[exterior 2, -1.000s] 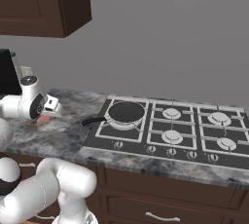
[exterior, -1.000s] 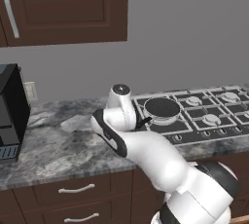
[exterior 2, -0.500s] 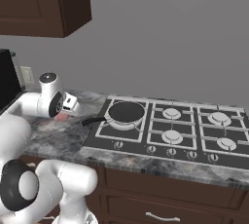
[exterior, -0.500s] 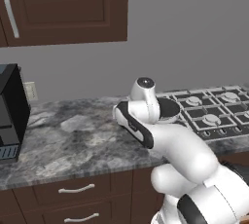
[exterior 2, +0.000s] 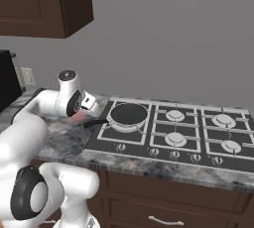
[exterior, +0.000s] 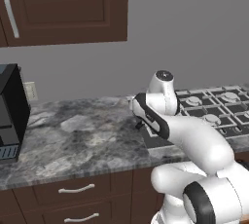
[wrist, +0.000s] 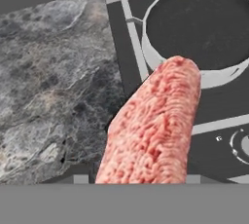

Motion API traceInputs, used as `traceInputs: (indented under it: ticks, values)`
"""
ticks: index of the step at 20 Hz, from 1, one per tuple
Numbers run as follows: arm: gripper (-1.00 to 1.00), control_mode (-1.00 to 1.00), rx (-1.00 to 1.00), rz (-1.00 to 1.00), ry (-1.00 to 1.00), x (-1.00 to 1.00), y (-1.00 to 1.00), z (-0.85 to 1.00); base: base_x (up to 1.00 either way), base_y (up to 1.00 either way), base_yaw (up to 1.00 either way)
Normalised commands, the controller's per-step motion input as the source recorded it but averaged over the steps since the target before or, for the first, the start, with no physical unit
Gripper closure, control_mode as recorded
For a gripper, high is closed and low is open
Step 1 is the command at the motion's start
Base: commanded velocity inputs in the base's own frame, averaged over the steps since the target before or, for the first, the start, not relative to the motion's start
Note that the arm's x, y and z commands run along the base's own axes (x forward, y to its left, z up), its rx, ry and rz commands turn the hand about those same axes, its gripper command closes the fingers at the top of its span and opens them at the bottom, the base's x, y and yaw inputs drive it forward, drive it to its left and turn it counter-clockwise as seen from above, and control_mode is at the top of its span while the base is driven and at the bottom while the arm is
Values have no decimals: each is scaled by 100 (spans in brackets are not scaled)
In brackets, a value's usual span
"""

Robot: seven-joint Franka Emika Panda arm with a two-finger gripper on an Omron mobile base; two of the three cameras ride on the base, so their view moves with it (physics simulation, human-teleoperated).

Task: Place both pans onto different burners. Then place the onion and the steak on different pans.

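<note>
- Right base view shows one frying pan (exterior 2: 129, 114) already seated on the left burner of the hob (exterior 2: 198, 140), its short handle (exterior 2: 95, 122) sticking out toward 9 o'clock over the hob's edge
- Four other burners there are bare, among them the ring (exterior 2: 174, 115) at 3 o'clock from the pan; I see no second pan and no onion on them
- Hand view has the steak (wrist: 155, 130) rising from the bottom edge, a red-pink marbled slab whose rounded tip overlaps the near rim of the pan (wrist: 194, 28) at about 7 o'clock
- Gripper (exterior 2: 88, 104): its fingertips are hidden behind the meat, so I cannot see the jaws directly; since the steak hangs in line with the hand above the granite counter (wrist: 48, 86), I judge it clamped on the steak
- From the right base view the hand sits at 9 o'clock of the pan, just beside the handle, with a strip of pink meat (exterior 2: 74, 119) showing beneath it; it is over the counter, not over the pan
- Left base view has the arm (exterior: 168, 116) bent across the counter's middle, blocking the pan
- Progress, as a judgement: one pan placed, the steak in transit and close to its pan
- Left to do: lower the steak into this pan, put the second pan on another burner, and set the onion in it
</note>
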Motion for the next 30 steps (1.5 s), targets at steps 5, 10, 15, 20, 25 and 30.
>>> traceInputs:
  ticks: [5, 10, 15, 20, 25, 30]
  values:
    - [100, -100, 1, -12, 0, 18, -57, 11, 0, 0, 0]
    - [100, -100, 7, -10, 0, 34, -61, 0, 0, 0, 0]
    - [100, -100, 9, -7, 0, 56, -48, 0, 0, 0, 0]
    - [100, -100, 5, -1, 0, 55, -18, -8, 0, 0, 0]
    - [100, -100, -2, 0, 0, 32, -3, -15, 0, 0, 0]
    - [100, -100, -7, 0, 3, 19, -14, -34, 0, 0, 0]
